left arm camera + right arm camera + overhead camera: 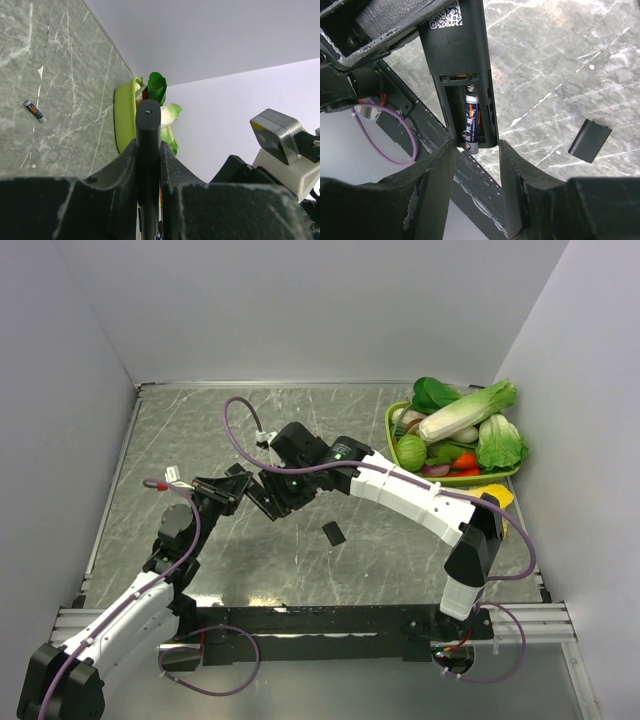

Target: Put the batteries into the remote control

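The remote control (457,60) is a black bar held up off the table, its back facing my right wrist camera and its battery bay uncovered. One of the batteries (472,125) lies in that bay, its lower end poking past the remote's end. My right gripper (477,150) stands open just below that end, one finger on each side, gripping nothing. My left gripper (148,147) is shut on the remote control (148,120), seen edge-on between its fingers. A second battery (34,111) lies loose on the marble tabletop.
The small flat black cover piece (333,533) lies on the table right of the grippers, also the cover (590,140) in the right wrist view. A green basket (392,430) of vegetables stands at the back right. Grey walls enclose the table.
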{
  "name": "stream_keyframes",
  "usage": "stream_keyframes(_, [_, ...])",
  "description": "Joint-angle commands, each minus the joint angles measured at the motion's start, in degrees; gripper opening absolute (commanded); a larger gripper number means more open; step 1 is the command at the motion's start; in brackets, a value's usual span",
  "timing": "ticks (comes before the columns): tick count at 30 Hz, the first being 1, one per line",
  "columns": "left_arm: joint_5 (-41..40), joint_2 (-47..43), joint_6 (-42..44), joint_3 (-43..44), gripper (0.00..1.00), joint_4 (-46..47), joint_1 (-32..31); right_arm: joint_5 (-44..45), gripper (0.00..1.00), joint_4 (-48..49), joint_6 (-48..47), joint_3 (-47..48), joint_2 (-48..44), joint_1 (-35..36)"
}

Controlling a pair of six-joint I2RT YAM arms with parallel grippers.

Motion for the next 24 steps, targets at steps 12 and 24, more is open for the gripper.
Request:
stream_keyframes(12, [2.6, 1.3, -1.6, 2.3, 0.01, 2.2, -0.1, -3.1, 0.68, 12.0, -6.8, -6.1, -14.3, 0.2])
stream_keyframes(24, [11.8, 4.8, -0.9, 6.3, 0.01, 2.0, 1.2, -6.7, 0.80, 29.1, -28.7, -23.5, -28.5, -1.2])
